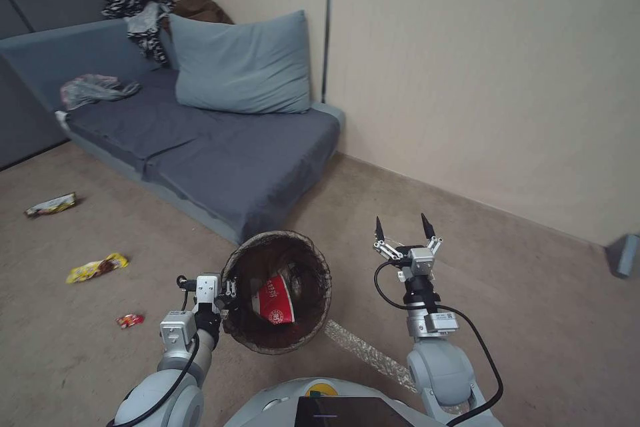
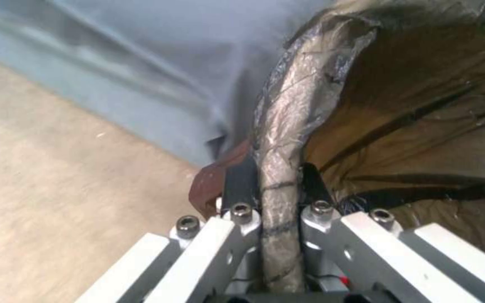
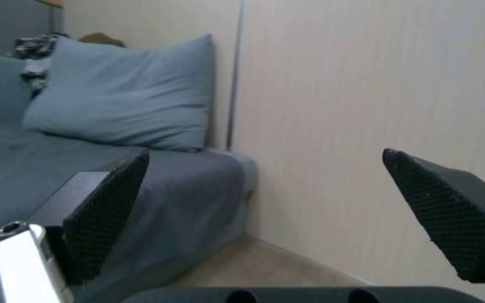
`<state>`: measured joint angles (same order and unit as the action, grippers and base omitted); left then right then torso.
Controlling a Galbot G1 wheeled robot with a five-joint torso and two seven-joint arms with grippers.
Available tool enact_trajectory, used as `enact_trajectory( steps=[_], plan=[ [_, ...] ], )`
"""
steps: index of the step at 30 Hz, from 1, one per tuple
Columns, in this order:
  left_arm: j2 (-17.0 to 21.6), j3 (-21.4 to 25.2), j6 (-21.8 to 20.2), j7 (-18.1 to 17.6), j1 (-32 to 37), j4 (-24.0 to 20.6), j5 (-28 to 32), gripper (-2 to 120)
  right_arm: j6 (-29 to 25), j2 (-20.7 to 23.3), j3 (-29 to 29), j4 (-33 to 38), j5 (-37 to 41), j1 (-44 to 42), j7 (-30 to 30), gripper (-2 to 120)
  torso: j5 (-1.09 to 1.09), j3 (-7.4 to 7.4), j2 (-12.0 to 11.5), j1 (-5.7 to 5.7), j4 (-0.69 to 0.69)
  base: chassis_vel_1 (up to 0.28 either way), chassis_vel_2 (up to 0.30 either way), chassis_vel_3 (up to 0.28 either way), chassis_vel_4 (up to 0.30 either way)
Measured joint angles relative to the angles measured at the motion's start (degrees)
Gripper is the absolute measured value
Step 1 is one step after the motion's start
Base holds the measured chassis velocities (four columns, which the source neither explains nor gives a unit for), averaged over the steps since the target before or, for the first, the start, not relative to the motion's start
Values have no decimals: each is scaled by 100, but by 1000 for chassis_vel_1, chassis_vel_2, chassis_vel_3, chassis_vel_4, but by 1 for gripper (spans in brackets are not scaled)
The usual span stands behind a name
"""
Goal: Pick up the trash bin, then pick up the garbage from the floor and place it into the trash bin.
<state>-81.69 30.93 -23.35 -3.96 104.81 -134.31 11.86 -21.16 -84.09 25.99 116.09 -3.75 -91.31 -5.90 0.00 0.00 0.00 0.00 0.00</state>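
The trash bin (image 1: 277,291) is tipped so its mouth faces the head camera, and its outer wall is almost wholly hidden behind the dark liner and rim. Inside lies a red-and-white paper cup (image 1: 275,300); white characters are printed on its red band, too small to read. The left gripper (image 1: 227,291) reaches forward from the lower left and pinches the bin's left rim — in the left wrist view the fingers (image 2: 241,185) press on either side of the bag-wrapped rim (image 2: 281,139), holding the bin off the floor. The right gripper (image 1: 403,228) is raised beside the bin, well apart from it, pointing up and forward, its black fingers (image 3: 105,214) spread wide with nothing between them.

On the carpet to the robot's left lie three pieces of garbage: a yellow snack wrapper (image 1: 97,267), a small red wrapper (image 1: 130,320) and, farther off near the sofa (image 1: 220,160), another wrapper (image 1: 51,204) — their print is illegible.
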Motion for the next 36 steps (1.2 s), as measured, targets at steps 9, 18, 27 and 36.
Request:
enact_trajectory(
  steps=[9,18,27,36],
  plan=[
    [-4,16,-36,0,23,-28,-27,2,24,37,-10,-8,2,7,6,98,0,0,0,0,0,124,123,128,135],
    [-10,-3,-58,45,35,-41,-64,2,7,60,-45,102,77,-39,62,100,0,0,0,0,-1,129,116,109,128],
    [-5,4,-70,39,38,-53,-74,2,-44,44,-59,146,-63,-26,103,100,1,0,0,0,0,131,120,126,118],
    [-28,10,-83,33,39,-53,-92,2,-125,32,-44,127,-9,-16,228,100,0,0,0,0,0,127,130,118,127]
  ],
)
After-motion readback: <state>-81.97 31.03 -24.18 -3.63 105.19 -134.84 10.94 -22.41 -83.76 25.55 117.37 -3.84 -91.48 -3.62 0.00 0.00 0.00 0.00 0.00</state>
